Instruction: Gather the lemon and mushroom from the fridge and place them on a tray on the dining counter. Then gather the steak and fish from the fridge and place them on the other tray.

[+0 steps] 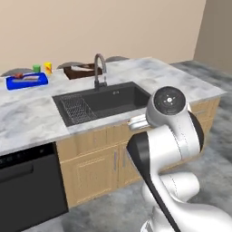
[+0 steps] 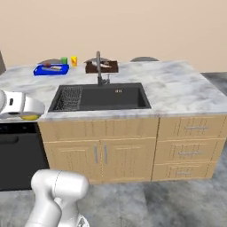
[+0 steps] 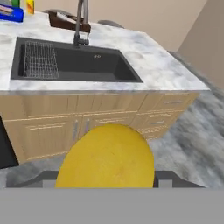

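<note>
Close before the hand camera, the lemon (image 3: 107,156) is held between the fingers of the gripper (image 3: 106,177), which are closed about halfway on its yellow sides, their dark tips just showing at either edge of the fruit. From the right base view a sliver of the same yellow is seen under the white hand at the left edge of the picture, level with the front of the dining counter (image 2: 177,91) and out over the floor, not yet above the marble. The brown tray (image 2: 102,67) is placed at the far edge, behind the tap (image 2: 99,66) and the dark sink (image 2: 99,97), with the blue tray (image 2: 51,69) to its left and a yellow cup (image 2: 73,60) and a green one between them. Several risks are judged from this. A round, smooth fruit may be rolled out of a partial grip if the arm is swung sharply, and it would be lost to the floor. The curved tap is set directly in the path to the brown tray and could be struck by hand or lemon. A release made too early would drop the fruit into the sink. A drift to the left could put it on the wrong tray.
</note>
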Available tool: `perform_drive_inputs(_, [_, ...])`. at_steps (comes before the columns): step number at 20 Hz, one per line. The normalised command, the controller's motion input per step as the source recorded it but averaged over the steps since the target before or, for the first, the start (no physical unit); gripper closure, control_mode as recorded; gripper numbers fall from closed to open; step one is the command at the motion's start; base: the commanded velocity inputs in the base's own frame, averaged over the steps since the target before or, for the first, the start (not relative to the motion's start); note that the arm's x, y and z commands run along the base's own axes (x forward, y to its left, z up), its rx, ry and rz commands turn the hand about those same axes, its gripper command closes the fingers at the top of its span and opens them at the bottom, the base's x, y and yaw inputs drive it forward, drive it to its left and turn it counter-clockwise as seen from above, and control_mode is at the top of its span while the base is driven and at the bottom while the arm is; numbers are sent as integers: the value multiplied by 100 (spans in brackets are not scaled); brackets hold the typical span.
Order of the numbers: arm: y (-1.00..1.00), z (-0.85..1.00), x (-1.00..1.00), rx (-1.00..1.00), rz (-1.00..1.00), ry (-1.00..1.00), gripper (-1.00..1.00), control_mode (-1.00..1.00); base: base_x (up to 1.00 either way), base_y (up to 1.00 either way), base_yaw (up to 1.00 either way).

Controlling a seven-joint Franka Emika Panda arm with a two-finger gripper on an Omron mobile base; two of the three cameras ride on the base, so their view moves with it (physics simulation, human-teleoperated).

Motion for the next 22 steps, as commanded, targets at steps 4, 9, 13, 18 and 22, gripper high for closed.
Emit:
perform_drive_inputs(4, [0,0,0,0,0,0,100,100,60,-53,-30])
perform_drive_inputs(9, [0,0,0,0,0,0,100,100,65,-50,-27])
perform_drive_inputs(13, [0,0,0,0,0,0,100,100,64,-58,-24])
perform_drive_inputs(18, [0,0,0,0,0,0,100,100,66,-63,-19])
perform_drive_inputs(22, [0,0,0,0,0,0,100,100,69,-65,-15])
